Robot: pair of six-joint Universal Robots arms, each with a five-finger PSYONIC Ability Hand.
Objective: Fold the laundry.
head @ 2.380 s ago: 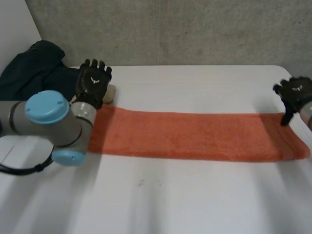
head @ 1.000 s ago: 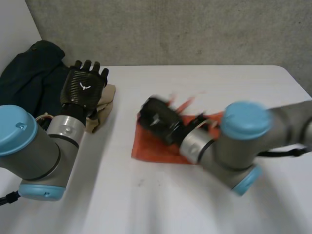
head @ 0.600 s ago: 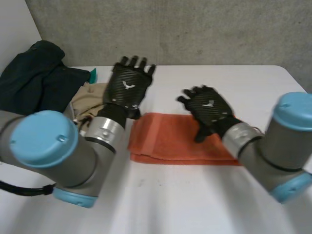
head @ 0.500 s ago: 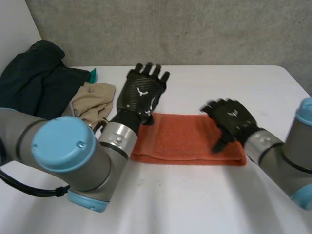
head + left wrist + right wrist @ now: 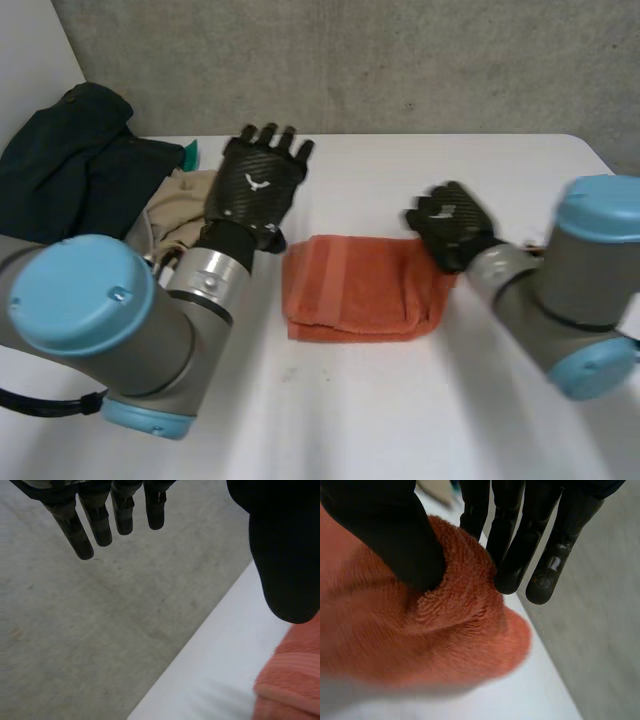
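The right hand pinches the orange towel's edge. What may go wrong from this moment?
First, the right hand pinches only a bunched edge of the orange towel, so pulling may drag the fold askew. Second, the left hand is open and seems off the towel, so nothing anchors it.

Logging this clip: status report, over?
Left hand open, beside towel. Right hand pinching towel's right end. Towel folded compact. Dark clothes, beige cloth lie apart at left.

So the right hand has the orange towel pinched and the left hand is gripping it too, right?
No. The right hand does pinch the orange towel, but the left hand is open, fingers straight, gripping nothing; the left wrist view shows it.
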